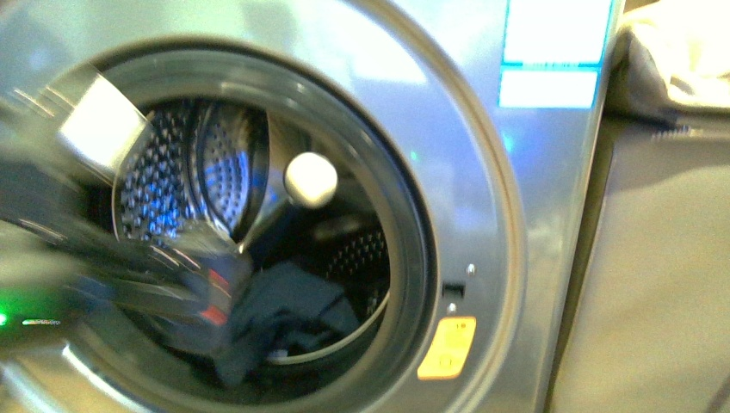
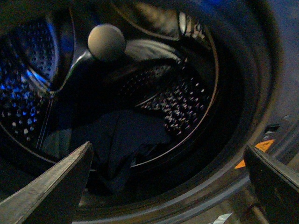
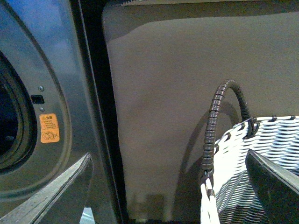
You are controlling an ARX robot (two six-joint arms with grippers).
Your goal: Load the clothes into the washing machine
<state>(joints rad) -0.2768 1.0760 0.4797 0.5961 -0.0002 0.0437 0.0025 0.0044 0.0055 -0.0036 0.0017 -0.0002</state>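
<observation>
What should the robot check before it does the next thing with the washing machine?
1. Porthole of the washing machine open: ok, the drum shows.
2. Clothes inside: mostly ok; the dark garment lies low at the drum's front, with one part hanging toward the rim.
3. Left tool empty: ok, its fingers are spread in front of the drum with nothing between them.
4. Right tool empty: ok, open, nothing between its fingers, beside the woven basket.
5. More clothes in the basket: cannot tell, its inside is hidden.
6. Left arm clear of the porthole: not ok, the arm is at the opening.
</observation>
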